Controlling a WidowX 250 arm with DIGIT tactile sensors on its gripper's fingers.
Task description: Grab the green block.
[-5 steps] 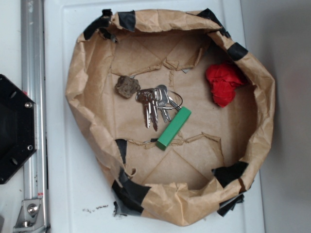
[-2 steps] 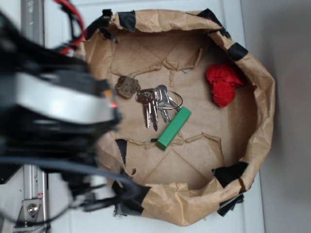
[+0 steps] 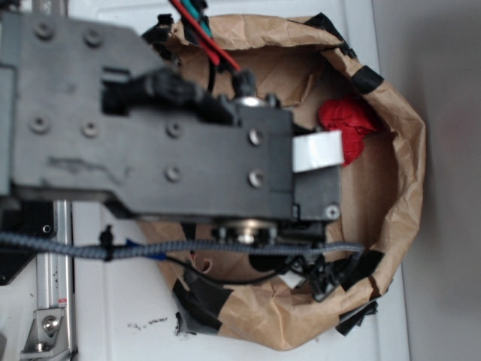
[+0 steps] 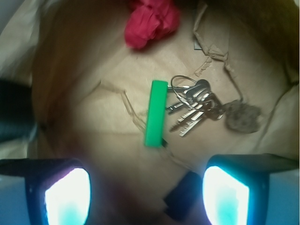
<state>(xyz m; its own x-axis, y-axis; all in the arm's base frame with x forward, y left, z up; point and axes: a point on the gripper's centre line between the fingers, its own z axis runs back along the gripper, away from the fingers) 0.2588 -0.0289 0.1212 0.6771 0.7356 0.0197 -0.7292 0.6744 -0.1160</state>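
- The green block (image 4: 155, 113) is a bright green, smooth bar — long and narrow, with square ends.
- It lies flat on the brown paper, free of any grip.
- In the wrist view it runs nearly from 12 to 6 o'clock, its top end tipped slightly toward 1 o'clock.
- It sits close to the middle of that view, a little toward 12 o'clock.
- In the exterior view it is hidden.
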